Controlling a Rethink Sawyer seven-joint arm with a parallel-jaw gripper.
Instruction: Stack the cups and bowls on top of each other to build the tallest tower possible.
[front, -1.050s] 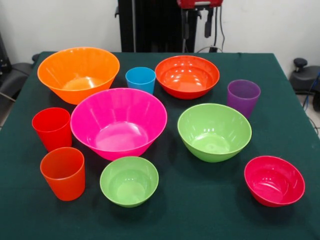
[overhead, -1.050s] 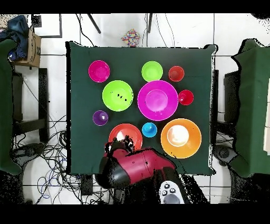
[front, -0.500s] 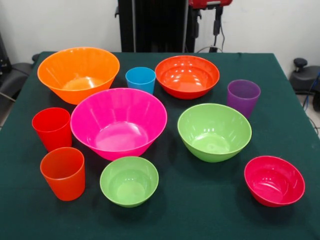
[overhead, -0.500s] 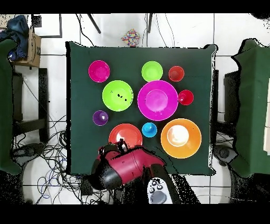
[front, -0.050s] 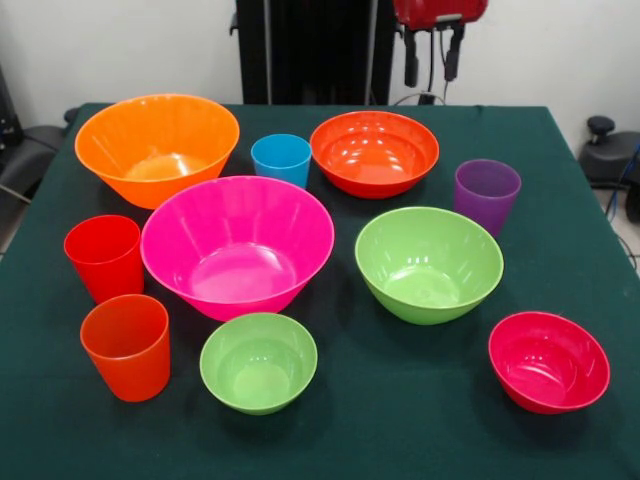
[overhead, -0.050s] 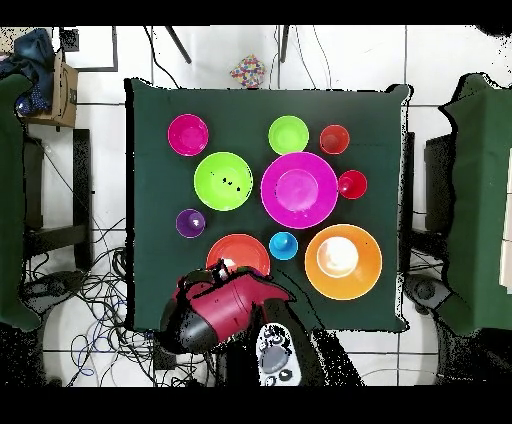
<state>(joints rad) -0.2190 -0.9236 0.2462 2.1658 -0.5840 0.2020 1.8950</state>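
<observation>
Ten bright things sit on the green table (front, -0.050s: 560, 200), and none is on top of another yet. We think this is the very start, so there is no tower to see.

We count six bowls. The big pink bowl (front, -0.050s: 237, 245) sits in the middle, with the big orange bowl (front, -0.050s: 157, 147) behind it. The flat red-orange bowl (front, -0.050s: 374, 152) is at the back, close to the robot. The middle green bowl (front, -0.050s: 428, 262), the small green bowl (front, -0.050s: 258, 361) and the small crimson bowl (front, -0.050s: 548, 360) sit nearer the front.

We count four cups too. The red cup (front, -0.050s: 104, 257) and the orange cup (front, -0.050s: 127, 345) stand side by side. The blue cup (front, -0.050s: 281, 159) stands between the two back bowls. The purple cup (front, -0.050s: 486, 196) stands alone on the other side. All are upright and mostly apart, so we guess each one is easy to grab.

The gripper (front, -0.050s: 431, 62) hangs up high at the back, above the table edge near the flat red-orange bowl. Its two fingers hang apart with nothing between them, so we say it is open and empty. We think that wide flat bowl would make a good bottom.
</observation>
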